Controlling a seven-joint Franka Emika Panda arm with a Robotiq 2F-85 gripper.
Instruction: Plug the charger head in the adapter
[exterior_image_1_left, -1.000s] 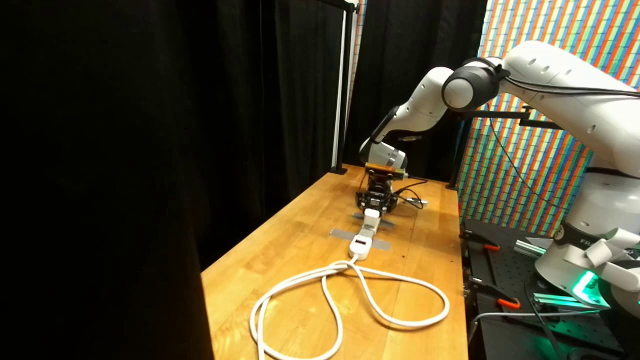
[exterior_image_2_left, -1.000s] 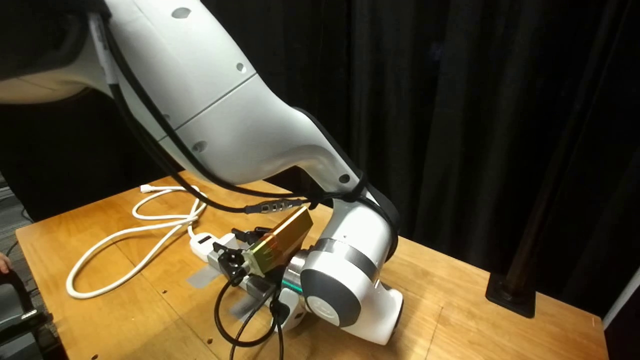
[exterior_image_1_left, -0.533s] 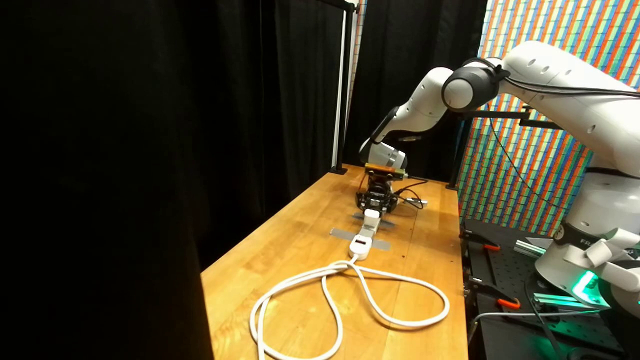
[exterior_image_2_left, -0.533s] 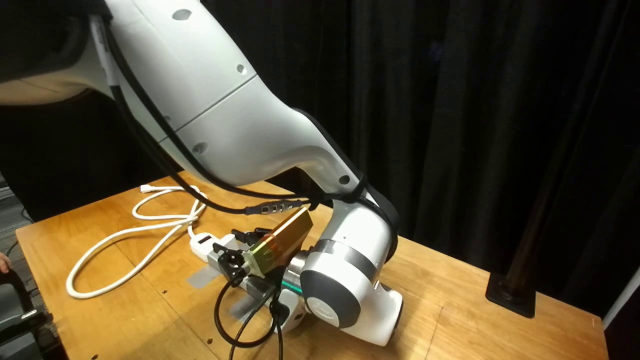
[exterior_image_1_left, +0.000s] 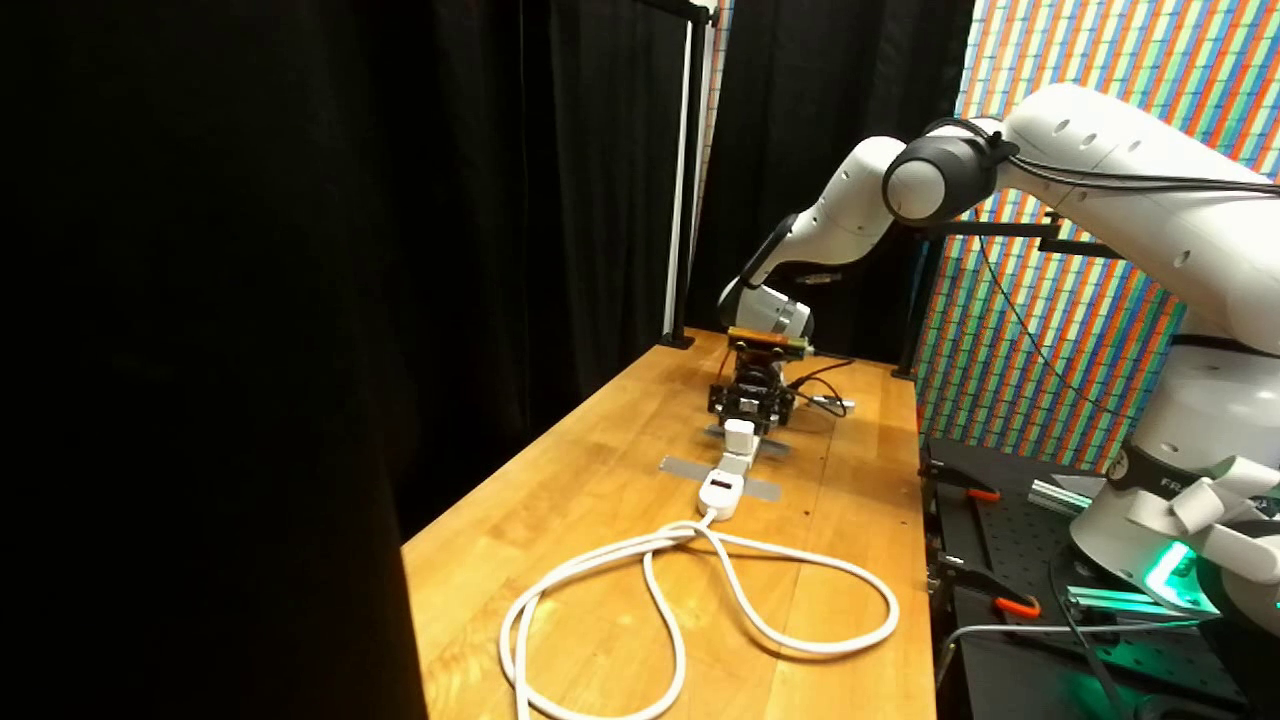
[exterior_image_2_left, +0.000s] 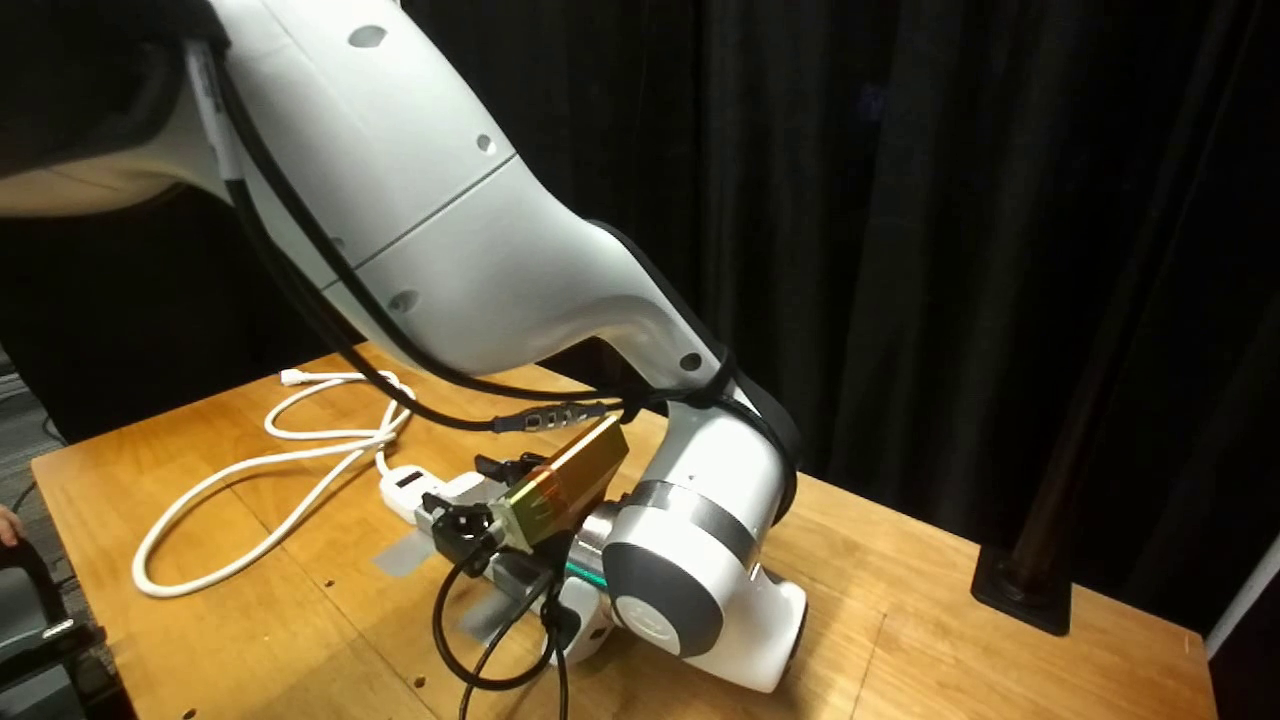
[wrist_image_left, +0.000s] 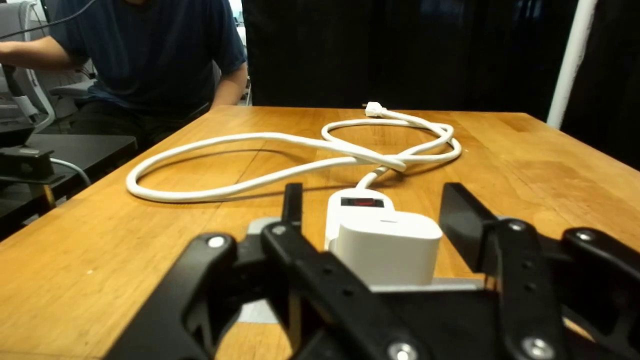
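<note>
The charger head (wrist_image_left: 387, 255), a small white block, stands upright over the adapter (wrist_image_left: 336, 220), turned a little against the strip's length. Whether its prongs sit in a socket is hidden. The adapter is a white strip with a red switch near its cable end, and it lies on the table in both exterior views (exterior_image_1_left: 722, 497) (exterior_image_2_left: 405, 492). My gripper (wrist_image_left: 373, 215) is open, one finger on each side of the charger head. In the wrist view a gap shows between the block and the right finger (wrist_image_left: 465, 225); the left finger also looks apart from it.
A thick white cable (wrist_image_left: 240, 187) runs from the strip in wide loops over the wooden table (exterior_image_1_left: 600, 480). Grey tape (exterior_image_1_left: 685, 468) crosses under the strip. A person (wrist_image_left: 155, 55) sits beyond the table's left edge in the wrist view.
The fingers have spread apart and let go of the charger head. The block has shifted and turned slightly. The arm has barely moved, and the adapter and cable stay in place.
</note>
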